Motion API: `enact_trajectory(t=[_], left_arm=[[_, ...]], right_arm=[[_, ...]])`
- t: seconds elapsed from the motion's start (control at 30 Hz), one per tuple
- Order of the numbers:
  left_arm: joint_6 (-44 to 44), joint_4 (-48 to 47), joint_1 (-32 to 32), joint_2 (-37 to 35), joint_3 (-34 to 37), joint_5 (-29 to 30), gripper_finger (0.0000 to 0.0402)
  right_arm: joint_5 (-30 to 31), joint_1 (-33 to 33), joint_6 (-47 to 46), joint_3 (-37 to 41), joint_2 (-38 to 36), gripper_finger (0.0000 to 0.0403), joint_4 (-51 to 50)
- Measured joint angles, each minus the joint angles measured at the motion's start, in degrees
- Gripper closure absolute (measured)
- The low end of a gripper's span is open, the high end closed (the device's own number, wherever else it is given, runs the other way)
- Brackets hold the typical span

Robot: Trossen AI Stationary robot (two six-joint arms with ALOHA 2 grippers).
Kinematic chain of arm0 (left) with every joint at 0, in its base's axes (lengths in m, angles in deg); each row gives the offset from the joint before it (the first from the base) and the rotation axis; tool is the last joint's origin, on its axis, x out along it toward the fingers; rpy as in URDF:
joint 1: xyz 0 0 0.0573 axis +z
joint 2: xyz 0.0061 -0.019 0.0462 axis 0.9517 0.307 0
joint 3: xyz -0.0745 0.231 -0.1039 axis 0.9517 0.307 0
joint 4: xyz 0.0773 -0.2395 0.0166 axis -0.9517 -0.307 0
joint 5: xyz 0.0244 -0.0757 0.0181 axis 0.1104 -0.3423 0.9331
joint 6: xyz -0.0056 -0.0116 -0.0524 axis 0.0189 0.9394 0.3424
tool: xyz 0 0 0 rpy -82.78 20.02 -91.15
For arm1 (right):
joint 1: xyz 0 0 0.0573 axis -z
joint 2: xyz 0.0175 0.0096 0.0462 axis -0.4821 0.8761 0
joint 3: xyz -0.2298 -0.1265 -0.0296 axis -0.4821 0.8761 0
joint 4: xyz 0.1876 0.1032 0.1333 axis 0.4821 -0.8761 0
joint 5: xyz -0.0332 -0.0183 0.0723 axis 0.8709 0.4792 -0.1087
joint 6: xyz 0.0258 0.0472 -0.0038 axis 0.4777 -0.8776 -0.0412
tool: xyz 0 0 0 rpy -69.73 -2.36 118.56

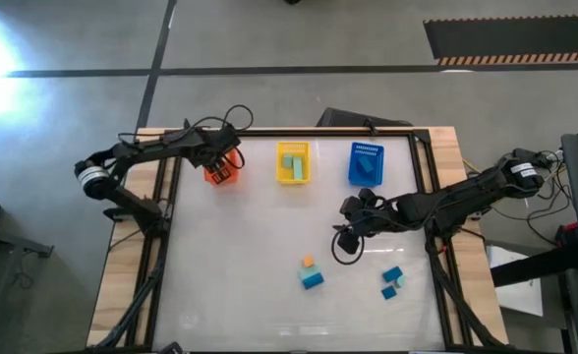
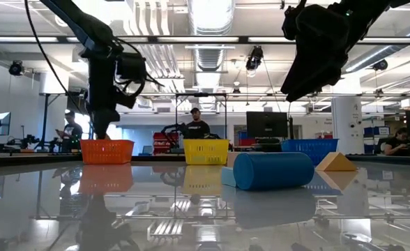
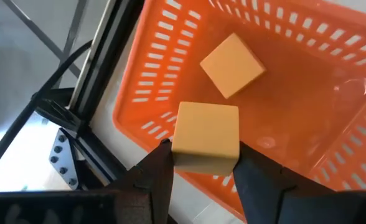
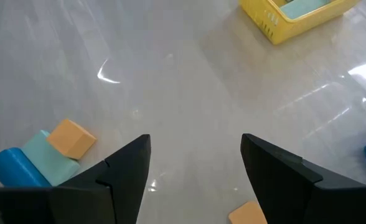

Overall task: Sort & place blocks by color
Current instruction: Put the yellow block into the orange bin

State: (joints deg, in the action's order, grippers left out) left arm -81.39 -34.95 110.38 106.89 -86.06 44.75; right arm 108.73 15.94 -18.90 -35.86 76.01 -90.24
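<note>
High view: three slotted plastic bins, orange (image 1: pixel 222 173), yellow (image 1: pixel 292 163) and blue (image 1: pixel 365 164), line the upper middle; the left gripper (image 1: pixel 213 157) hangs over the orange one.

Left wrist view: its fingers (image 3: pixel 149 180) clamp a plain orange cube (image 3: pixel 205 137); a second cube (image 3: pixel 231 65) lies inside the bin.

Right wrist view: the right gripper (image 4: pixel 195 165) is spread apart above bare table, with a loose orange block (image 4: pixel 71 139) at lower left.

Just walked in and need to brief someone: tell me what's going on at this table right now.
A two-armed robot is sorting blocks into colored bins. The left gripper holds an orange cube over the orange bin, where another orange block already lies. The right gripper hovers open over the table, empty. A small cluster of blocks and another are still loose on the table. The yellow bin holds pale green blocks.
</note>
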Motion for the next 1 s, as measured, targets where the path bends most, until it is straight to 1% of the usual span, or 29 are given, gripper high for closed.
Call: enact_trajectory(t=[0.57, 0.67, 0.87, 1.0], left_arm=[[0.0, 0.15, 0.0, 0.91, 0.0, 0.16, 0.027], [0.0, 0.14, 0.0, 0.91, 0.0, 0.16, 0.0256], [0.05, 0.19, 0.0, 0.91, 0.0, 0.16, 0.0214], [0.28, 0.43, -0.11, 0.87, 0.0, 0.16, 0.0204]], right_arm=[[-0.02, 0.0, 0.03, 0.02, 0.0, 0.0162, -0.01], [-0.07, -0.11, -0.02, 0.01, 0.0, 0.0162, -0.02], [-0.09, -1.8, -0.19, 0.01, 0.0, 0.0162, 0.0], [-0.07, -3.03, -1.04, 0.01, 0.0, 0.0162, 0.0]])
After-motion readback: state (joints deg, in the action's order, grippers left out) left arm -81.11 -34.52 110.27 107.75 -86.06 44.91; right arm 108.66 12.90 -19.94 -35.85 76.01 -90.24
